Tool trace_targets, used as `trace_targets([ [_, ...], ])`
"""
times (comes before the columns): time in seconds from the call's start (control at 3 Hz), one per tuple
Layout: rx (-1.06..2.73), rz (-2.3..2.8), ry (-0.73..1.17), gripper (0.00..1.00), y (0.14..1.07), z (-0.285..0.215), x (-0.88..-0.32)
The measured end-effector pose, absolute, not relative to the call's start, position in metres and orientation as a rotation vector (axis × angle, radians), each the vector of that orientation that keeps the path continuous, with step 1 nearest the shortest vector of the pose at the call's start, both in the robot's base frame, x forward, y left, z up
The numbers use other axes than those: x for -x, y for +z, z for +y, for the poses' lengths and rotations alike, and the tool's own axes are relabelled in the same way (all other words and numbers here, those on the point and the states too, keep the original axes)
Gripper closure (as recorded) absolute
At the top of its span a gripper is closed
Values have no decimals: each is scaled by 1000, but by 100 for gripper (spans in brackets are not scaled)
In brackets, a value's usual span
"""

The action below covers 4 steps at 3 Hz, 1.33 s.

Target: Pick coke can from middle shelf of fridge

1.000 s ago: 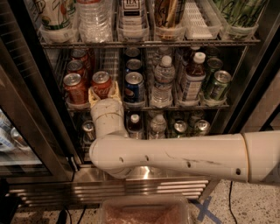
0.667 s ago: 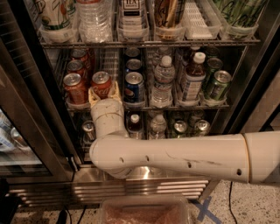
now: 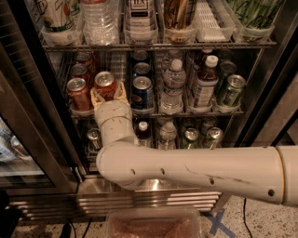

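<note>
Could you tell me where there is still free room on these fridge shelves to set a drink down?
The white lane tray on the top rack is bare, between a brown bottle and a green container. The middle shelf is packed across its front; the gripper sits at the coke can.

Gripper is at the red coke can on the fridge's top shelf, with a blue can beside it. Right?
No. The camera view shows the gripper at the coke can on the middle shelf of the fridge, not the top one. The blue can does stand beside it.
</note>
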<state>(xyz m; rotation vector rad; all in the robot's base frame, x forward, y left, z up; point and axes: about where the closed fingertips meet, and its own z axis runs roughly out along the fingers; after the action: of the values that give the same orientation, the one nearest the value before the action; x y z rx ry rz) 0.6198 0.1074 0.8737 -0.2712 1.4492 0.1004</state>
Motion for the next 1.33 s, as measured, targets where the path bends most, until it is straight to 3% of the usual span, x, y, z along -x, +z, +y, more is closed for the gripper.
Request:
trace_targets([
  [1.33, 268, 1515, 193, 100, 907, 80, -580],
])
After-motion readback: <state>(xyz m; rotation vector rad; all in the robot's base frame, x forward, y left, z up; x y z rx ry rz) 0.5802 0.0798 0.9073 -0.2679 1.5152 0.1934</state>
